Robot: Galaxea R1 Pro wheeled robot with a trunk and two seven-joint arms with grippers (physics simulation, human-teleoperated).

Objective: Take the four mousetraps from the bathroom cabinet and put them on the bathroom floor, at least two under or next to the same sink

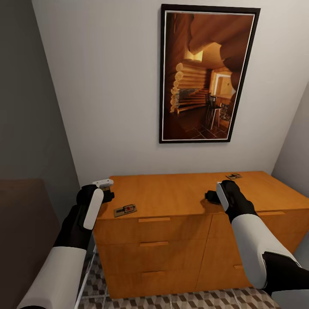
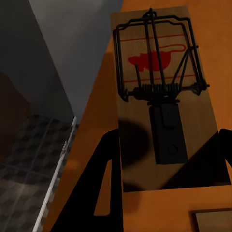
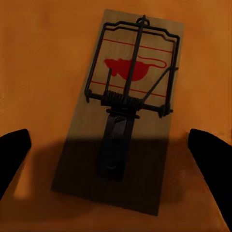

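Note:
The orange-brown cabinet [image 1: 180, 201] stands against the wall. One mousetrap [image 1: 125, 210] lies near its front left edge and another mousetrap [image 1: 234, 176] at the back right. My left gripper [image 1: 107, 193] is at the top's left end, closed on a mousetrap. In the left wrist view its dark fingers [image 2: 104, 193] flank the near end of a mousetrap [image 2: 162, 96]; a corner of a second trap [image 2: 212, 220] shows close by. My right gripper [image 1: 211, 196] is low over the top's middle, open, with a mousetrap [image 3: 125, 111] lying flat between its fingers [image 3: 212, 164]. Only the left gripper touches a trap.
A large framed picture [image 1: 206, 73] hangs above the cabinet. The cube-patterned bathroom floor [image 1: 206, 300] shows below the drawers. A thin white rail [image 1: 88, 266] stands by the cabinet's left side, and a dark brown surface [image 1: 21, 214] lies further left.

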